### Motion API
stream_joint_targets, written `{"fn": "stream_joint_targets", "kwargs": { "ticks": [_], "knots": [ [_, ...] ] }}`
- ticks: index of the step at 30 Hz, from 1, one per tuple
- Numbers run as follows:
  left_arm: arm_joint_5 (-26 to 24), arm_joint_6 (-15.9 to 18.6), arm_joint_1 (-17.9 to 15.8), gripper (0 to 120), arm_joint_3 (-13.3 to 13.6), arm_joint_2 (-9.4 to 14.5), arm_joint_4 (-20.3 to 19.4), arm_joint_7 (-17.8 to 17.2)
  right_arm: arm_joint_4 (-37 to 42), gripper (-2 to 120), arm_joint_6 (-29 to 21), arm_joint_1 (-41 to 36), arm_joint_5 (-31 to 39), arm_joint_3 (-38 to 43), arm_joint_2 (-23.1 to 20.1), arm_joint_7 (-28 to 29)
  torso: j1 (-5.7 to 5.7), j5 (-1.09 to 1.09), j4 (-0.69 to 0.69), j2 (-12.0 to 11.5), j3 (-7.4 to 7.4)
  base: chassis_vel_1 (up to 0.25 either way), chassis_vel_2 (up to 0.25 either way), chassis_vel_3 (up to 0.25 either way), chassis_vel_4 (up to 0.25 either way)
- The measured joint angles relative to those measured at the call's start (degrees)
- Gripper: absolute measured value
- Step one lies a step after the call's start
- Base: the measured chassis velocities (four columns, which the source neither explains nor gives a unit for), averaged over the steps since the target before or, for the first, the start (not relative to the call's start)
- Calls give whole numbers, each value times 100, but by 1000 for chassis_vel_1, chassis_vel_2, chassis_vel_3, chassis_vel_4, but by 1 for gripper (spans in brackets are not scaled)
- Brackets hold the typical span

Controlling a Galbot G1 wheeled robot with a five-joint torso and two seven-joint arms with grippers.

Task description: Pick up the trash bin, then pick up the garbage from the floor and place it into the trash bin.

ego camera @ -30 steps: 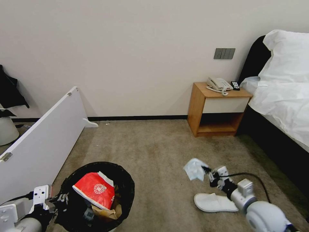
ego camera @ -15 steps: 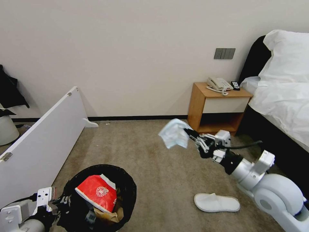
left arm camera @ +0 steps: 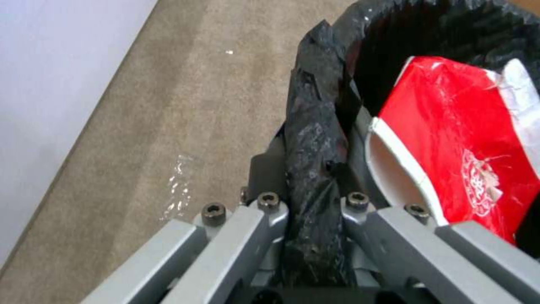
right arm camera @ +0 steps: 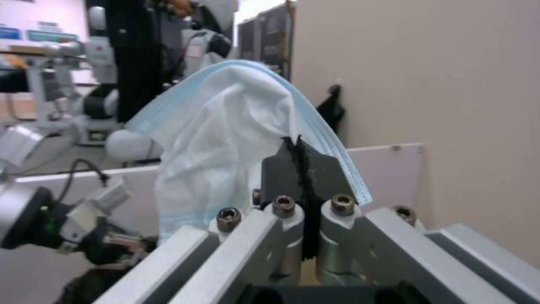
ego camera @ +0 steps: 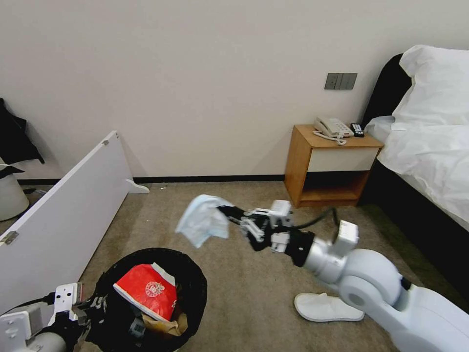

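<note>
Along the left of the carpeted floor (ego camera: 234, 230) a flat white board (ego camera: 63, 205) leans on its edge, and a wooden nightstand (ego camera: 332, 164) with a telephone (ego camera: 333, 128) stands against the wall beside the bed (ego camera: 430, 146). Nothing lies between the raised mask and the bin below it. One white slipper (ego camera: 328, 308) rests flat on the beige short-pile carpet, under the right arm. The right gripper (ego camera: 225, 211) is held out in the air, its dark fingertips pressed together on a crumpled pale-blue and white face mask (ego camera: 201, 220), soft and pleated along one edge, which hangs above and just beyond the far rim of the trash bin (ego camera: 117, 266). The bin is round, lined with a wrinkled glossy black bag. Inside lie a red-white packet (ego camera: 145, 289) and crumpled brown paper (ego camera: 163, 325). The left gripper (left arm camera: 308, 198) is clamped over the bin's left rim, its fingers pinching the folded bag.
</note>
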Motion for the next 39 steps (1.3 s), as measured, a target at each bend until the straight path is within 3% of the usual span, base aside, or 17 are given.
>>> {"fn": "stream_joint_targets", "kwargs": {
  "ticks": [10,34,39],
  "knots": [
    [-23,0,-1,4,23,0,-32,-21,-232,0,-45,365,-39,-901,212,60,0,0,-1,0,0,0,0,0,0],
    [-146,0,23,4,38,39,-85,-42,-862,0,-41,347,-334,-1859,460,205,0,1,0,0,-1,0,0,0,0],
    [-266,0,68,4,64,42,-127,-60,-1106,18,-34,337,-428,-2027,531,240,0,1,0,0,0,0,0,0,0]
  ]
}}
